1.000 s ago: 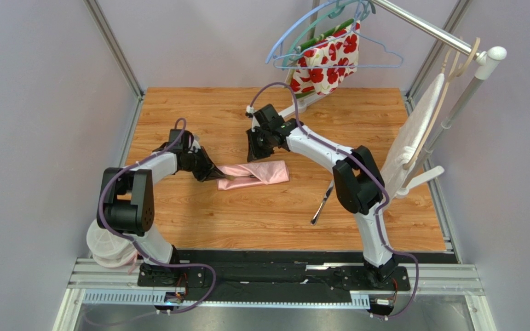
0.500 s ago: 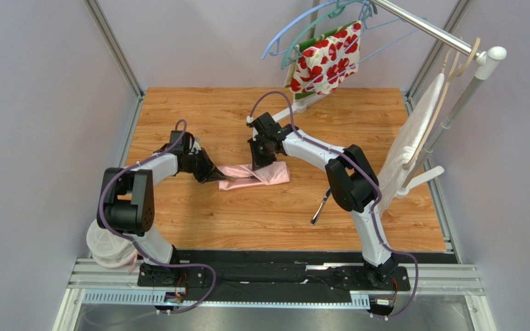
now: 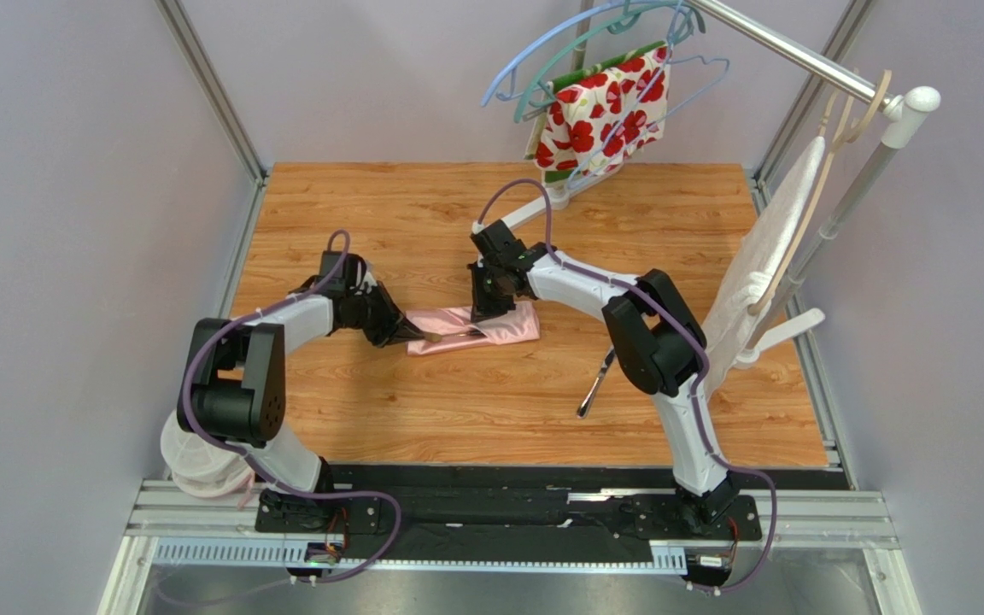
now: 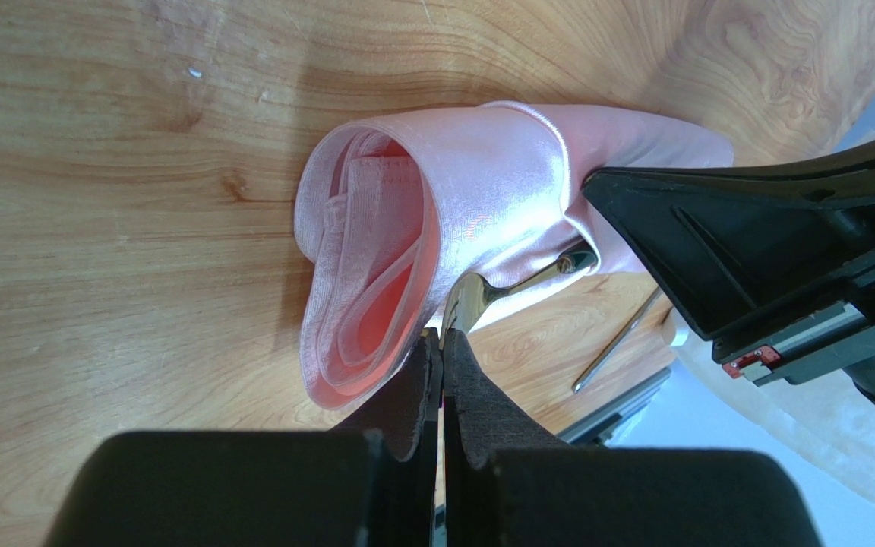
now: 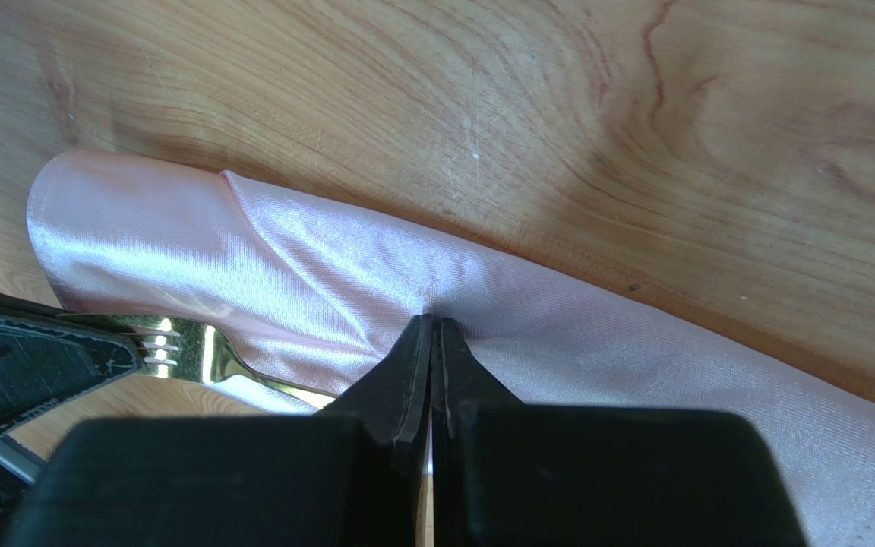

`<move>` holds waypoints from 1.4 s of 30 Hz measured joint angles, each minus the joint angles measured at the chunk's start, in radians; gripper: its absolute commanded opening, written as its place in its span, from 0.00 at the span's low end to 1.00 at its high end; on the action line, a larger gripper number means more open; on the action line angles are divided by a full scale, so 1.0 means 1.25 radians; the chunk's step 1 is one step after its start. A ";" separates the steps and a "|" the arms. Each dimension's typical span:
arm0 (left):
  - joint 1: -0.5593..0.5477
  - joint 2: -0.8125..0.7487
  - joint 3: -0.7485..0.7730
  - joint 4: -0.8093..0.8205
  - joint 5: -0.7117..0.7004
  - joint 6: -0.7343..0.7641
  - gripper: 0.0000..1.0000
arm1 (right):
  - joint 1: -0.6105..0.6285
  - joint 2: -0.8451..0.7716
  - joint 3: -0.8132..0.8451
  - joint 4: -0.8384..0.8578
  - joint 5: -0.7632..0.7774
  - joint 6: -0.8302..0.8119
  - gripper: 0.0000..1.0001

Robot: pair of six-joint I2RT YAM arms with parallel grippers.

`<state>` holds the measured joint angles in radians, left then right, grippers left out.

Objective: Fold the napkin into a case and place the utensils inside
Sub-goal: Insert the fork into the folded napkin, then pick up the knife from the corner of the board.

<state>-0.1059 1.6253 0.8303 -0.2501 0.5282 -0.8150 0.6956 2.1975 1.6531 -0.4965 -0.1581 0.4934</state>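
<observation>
Top external: pink napkin [image 3: 514, 326] on wood-grain table [image 3: 369, 205]; pale grey walls [image 3: 74, 192].

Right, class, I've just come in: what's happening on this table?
The left hand is shut on the fork by its tined end, with the handle reaching into the folded pink napkin. The right hand, shut, presses down on top of that napkin. The dark second utensil lies apart on the wooden table, not yet inside.

wooden tabletop [image 3: 369, 410], red-and-white floral cloth [image 3: 606, 115] hanging below a metal rail [image 3: 780, 46] at the far side, white cloth [image 3: 767, 256] draped at the right edge, white round stack [image 3: 196, 461] near left
</observation>
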 measured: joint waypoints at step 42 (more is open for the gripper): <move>-0.063 -0.345 0.099 -0.272 -0.203 0.111 0.74 | 0.002 0.000 0.024 -0.036 0.022 0.012 0.30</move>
<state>-0.1841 1.1938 0.9535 -0.5900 0.2749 -0.6762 0.6983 2.1975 1.6833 -0.5415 -0.1307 0.5079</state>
